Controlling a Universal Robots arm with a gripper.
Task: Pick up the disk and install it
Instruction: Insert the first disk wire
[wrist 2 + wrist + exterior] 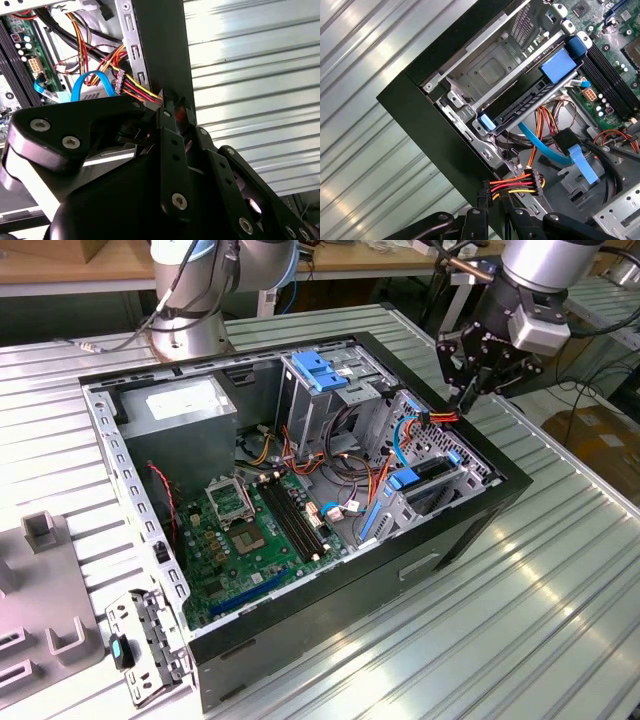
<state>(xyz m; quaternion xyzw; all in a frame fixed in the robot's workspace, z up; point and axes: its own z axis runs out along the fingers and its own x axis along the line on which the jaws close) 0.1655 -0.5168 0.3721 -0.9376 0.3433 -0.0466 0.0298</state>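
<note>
Gripper [466, 401] part open by power cable [512, 185] at the case [435, 130] wall; disk [522, 106] sits seated just ahead, apparently at the cabling step; connector [534, 178] unplugged, needing careful alignment.

Your arm [190, 325] is silver-grey tubing with light-blue joint caps [192, 248], and a grey cable [165, 290] runs down the base. The wrist [545, 260] is the same silver, with a light-grey box [540, 332] under it. The gripper [465, 398] is matte black linkage bars with silver socket screws [71, 143] at the pivots.
</note>
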